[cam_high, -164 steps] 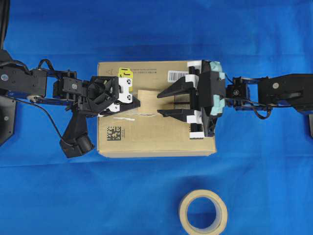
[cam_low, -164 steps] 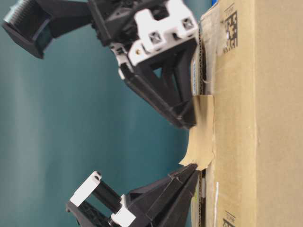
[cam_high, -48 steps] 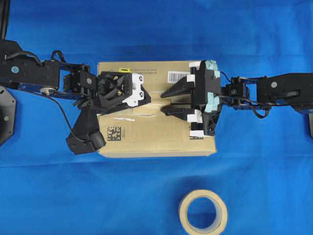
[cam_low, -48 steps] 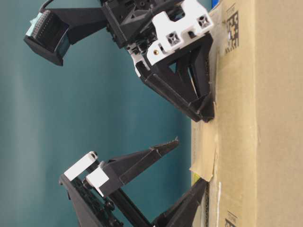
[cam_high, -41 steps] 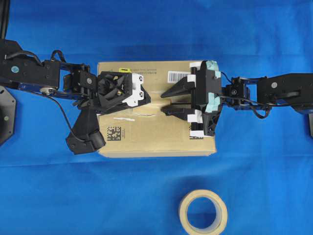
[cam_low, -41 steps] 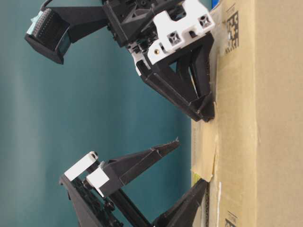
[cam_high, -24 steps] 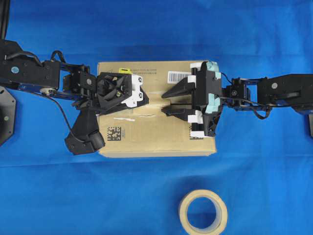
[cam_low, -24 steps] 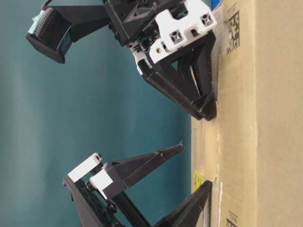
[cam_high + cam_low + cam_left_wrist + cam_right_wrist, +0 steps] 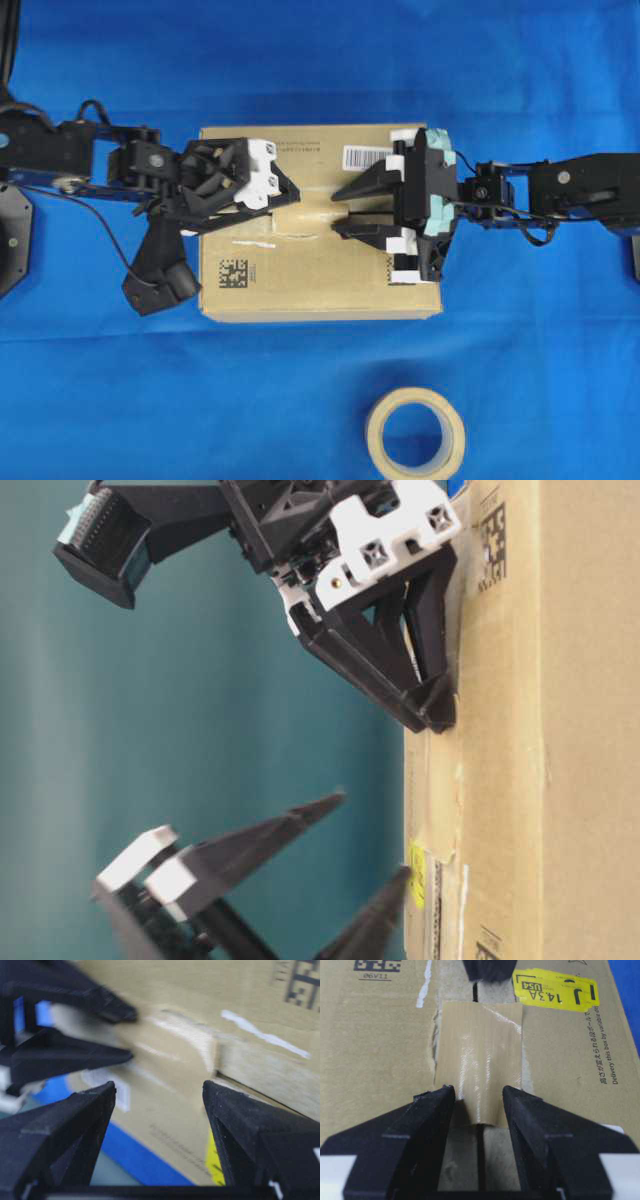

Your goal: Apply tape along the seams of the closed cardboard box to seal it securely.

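The tape [image 9: 479, 1072] lies flat on the box [image 9: 320, 275], between both spread, empty pincers [image 9: 345, 212] [image 9: 285, 203]. Press down gently along it.

I see the cardboard box [image 9: 520, 730] cut off at right in table-level view | left wrist view is blurred, right gripper [image 9: 125, 1032] smeared | tape roll [image 9: 415, 433] cut by lower edge overhead
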You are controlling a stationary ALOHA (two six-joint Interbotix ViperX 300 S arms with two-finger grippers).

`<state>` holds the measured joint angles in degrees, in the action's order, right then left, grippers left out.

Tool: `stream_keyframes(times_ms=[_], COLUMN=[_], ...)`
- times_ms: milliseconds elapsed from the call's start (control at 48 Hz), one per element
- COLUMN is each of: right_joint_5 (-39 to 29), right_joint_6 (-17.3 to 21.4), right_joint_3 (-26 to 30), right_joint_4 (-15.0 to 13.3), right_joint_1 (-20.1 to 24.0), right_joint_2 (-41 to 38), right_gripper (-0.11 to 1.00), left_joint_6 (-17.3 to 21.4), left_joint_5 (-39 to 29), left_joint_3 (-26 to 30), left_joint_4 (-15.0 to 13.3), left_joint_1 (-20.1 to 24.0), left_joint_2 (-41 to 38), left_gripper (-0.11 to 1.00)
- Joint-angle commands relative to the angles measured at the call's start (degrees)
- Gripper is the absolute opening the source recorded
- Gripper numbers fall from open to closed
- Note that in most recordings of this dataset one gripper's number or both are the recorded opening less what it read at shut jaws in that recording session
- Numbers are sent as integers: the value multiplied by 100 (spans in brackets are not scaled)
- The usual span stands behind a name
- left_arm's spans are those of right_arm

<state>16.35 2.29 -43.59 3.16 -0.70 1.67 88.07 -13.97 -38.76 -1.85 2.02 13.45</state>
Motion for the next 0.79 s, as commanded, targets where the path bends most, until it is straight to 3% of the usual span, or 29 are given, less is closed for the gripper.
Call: stream_keyframes(times_ms=[0, 167, 312, 396, 479, 583, 645, 770], right_joint_5=[18, 114, 492, 659, 747, 773, 773, 773], right_joint_6=[-18, -79, -79, -79, -79, -79, -79, -79], right_joint_3=[26, 35, 9, 26, 53, 88, 132, 237], right_joint_4=[-9, -44, -53, -53, -26, -26, -26, -26], right_joint_1=[53, 53, -26, -97, -202, -299, -334, -352], right_joint_2=[316, 729, 879, 870, 826, 729, 633, 378], right_gripper=[52, 52, 51, 47, 33, 4, 0, 0], left_joint_6=[-264, -1415, -3129, -4271, -5300, -6319, -6557, -6715], left_joint_5=[554, 1617, 2320, 2549, 2716, 2874, 2971, 3164], left_joint_3=[-132, -501, -659, -694, -729, -765, -782, -809], left_joint_4=[-26, -35, -35, -35, -35, 0, 0, 0], left_joint_1=[-9, -123, -185, -176, -176, -167, -167, -167], left_joint_2=[308, 633, 756, 721, 642, 519, 413, 141], left_gripper=[67, 67, 62, 53, 34, 9, -1, -1])
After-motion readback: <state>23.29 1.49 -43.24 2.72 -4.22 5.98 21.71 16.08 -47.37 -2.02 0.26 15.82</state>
